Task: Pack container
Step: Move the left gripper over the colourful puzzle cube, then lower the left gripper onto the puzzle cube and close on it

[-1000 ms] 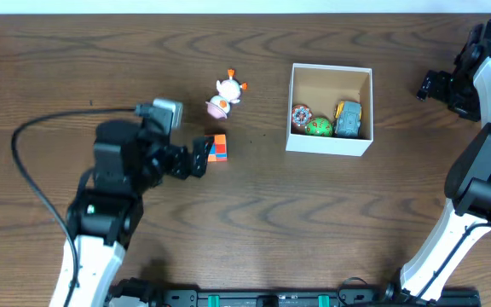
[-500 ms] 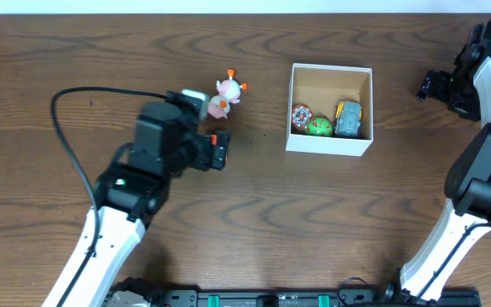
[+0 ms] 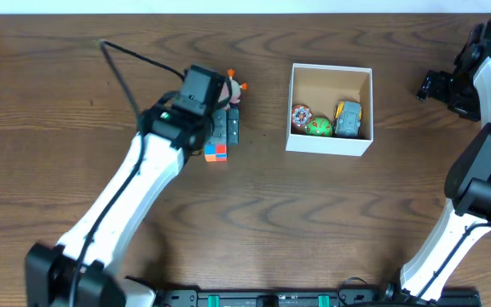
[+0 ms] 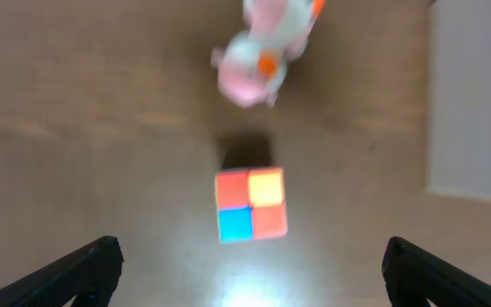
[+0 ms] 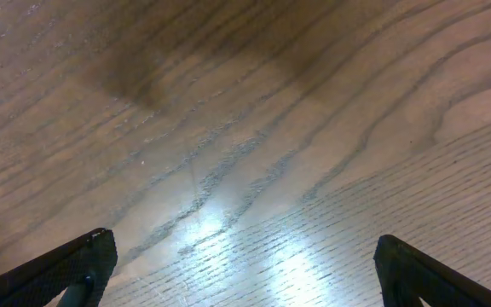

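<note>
The left gripper (image 3: 227,130) has swung toward the centre of the surface (image 3: 314,222). It now hovers released over the colour cube (image 4: 251,205), with the pink toy (image 4: 258,64) just beyond. Toward the right edge sits the container (image 3: 329,143): square, shallow, white walls, brown inside, three small toys (image 3: 319,126) along its near wall. The right gripper (image 3: 427,85) is released.

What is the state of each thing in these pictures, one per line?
box: open, three small toys inside
cube: on the table, outside the box, not held
pink toy: on the table, outside the box
left gripper: open, empty, above the cube
right gripper: open, empty, above bare table
</note>
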`<state>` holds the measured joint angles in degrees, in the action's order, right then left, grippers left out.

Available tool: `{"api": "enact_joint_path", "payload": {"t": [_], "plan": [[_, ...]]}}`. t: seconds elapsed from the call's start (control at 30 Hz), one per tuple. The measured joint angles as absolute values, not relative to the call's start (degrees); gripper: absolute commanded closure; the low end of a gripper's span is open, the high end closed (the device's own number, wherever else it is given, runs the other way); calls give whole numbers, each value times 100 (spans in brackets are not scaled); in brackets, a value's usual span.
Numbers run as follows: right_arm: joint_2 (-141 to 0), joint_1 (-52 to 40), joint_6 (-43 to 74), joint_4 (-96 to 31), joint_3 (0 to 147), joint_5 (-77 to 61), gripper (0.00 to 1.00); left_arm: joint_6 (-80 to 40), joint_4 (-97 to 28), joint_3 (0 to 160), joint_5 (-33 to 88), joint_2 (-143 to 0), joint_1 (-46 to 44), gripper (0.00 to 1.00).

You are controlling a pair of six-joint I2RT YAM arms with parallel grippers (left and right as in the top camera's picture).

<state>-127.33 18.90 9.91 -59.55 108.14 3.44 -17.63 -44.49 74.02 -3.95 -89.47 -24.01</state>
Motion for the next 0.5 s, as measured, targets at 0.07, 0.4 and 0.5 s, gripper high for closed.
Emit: {"api": "enact_joint_path", "payload": {"t": [0.07,0.4,0.5], "plan": [[-12733,1890,991,-5955,10814,344,1,-1841,-4622,7422,-414,-9168,-2401,2],[-12733,1890,991,-5957,10814,344,1,-1968,-4580,7483,-303,-10060,-2281,2],[-12733,1890,991,-5957,10814,346,1,-1944,-4580,7647,-117,-10189,-2084,2]]}}
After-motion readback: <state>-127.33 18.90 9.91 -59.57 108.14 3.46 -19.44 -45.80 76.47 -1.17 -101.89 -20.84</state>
